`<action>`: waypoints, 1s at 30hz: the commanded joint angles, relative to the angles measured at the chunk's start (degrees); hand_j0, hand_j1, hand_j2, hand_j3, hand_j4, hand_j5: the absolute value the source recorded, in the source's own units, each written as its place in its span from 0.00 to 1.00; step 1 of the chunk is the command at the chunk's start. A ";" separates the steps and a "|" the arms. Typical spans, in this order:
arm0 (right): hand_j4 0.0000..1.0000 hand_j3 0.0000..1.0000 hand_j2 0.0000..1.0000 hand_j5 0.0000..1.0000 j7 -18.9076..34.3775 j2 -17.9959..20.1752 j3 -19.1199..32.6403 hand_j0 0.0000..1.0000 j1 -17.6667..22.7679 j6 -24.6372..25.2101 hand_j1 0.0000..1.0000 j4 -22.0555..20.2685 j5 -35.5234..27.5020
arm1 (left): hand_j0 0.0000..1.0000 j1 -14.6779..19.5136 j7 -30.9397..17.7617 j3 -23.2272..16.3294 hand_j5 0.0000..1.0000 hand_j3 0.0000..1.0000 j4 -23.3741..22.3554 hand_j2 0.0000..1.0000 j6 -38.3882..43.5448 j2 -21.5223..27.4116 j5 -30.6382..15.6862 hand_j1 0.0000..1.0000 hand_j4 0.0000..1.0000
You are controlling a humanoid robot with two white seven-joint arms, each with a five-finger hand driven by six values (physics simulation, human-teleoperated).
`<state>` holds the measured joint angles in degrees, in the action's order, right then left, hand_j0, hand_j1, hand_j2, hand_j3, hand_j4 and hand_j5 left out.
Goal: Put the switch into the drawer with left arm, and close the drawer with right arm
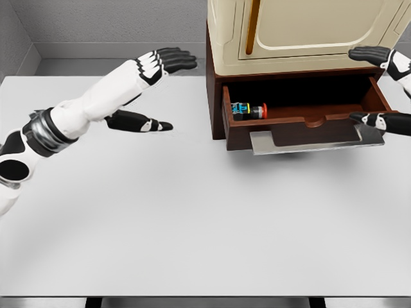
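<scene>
White table [192,224]; switch [247,111] in drawer [302,122], right of left robot hand [157,90].

White-shelled left arm [96,102] with a black-and-grey ringed joint, black fingers [173,59] with white knuckle plates.

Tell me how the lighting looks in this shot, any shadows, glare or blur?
Head view: flat, even simulator light, with no glare and no blur. The inside of the open drawer is dark, though the switch at its left end reads clearly. A soft shadow lies on the table under the drawer front.
</scene>
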<state>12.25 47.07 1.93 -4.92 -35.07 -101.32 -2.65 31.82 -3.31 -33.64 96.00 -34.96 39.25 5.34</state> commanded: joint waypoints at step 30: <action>0.65 0.65 0.65 0.65 -0.56 14.81 -16.43 0.65 -12.39 0.07 0.65 -0.11 0.01 | 1.00 -11.34 0.14 14.56 1.00 1.00 -6.79 1.00 -0.04 7.24 -2.70 1.00 1.00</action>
<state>11.75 60.90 -12.78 -17.40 -35.07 -101.41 -2.31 20.48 -3.19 -19.42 89.62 -35.02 46.38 2.97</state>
